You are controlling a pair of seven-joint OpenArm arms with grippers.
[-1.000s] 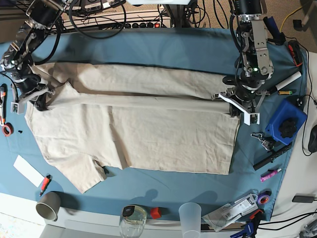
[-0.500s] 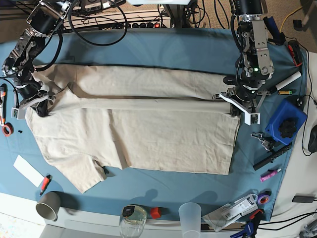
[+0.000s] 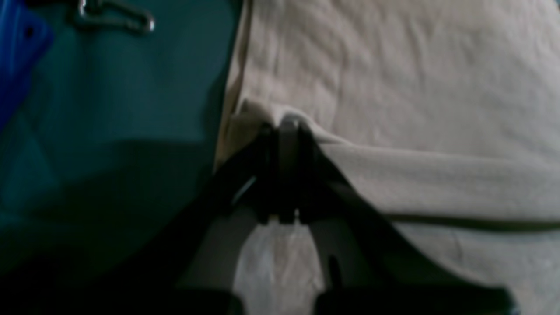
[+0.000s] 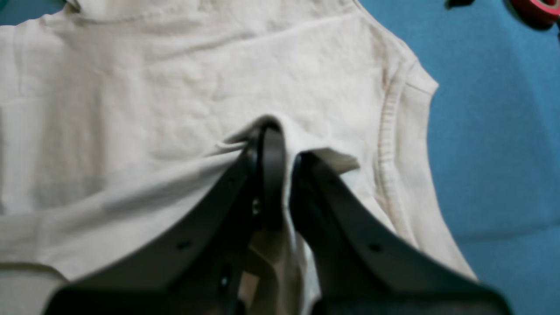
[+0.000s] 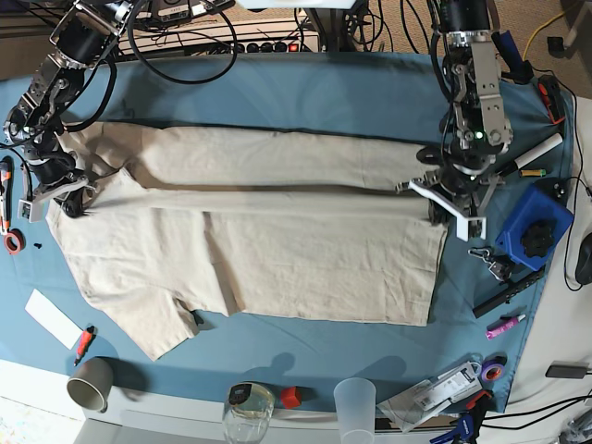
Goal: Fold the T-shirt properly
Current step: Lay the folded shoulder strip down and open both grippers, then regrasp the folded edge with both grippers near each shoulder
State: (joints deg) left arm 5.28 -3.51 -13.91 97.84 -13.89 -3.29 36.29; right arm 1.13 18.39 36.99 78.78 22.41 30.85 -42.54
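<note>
the t-shirt (image 5: 250, 240) lies spread across the blue tablecloth (image 5: 305, 92), its top edge folded down in a long band. the left gripper (image 3: 286, 131) pinches the fold at the hem end, fingers clamped on cloth. the right gripper (image 4: 282, 144) pinches cloth near the sleeve, fingers nearly closed on it

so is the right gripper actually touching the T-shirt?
Touching. Right wrist view: right gripper is shut on a raised fold of the T-shirt, fabric pinched between its fingers.
</note>
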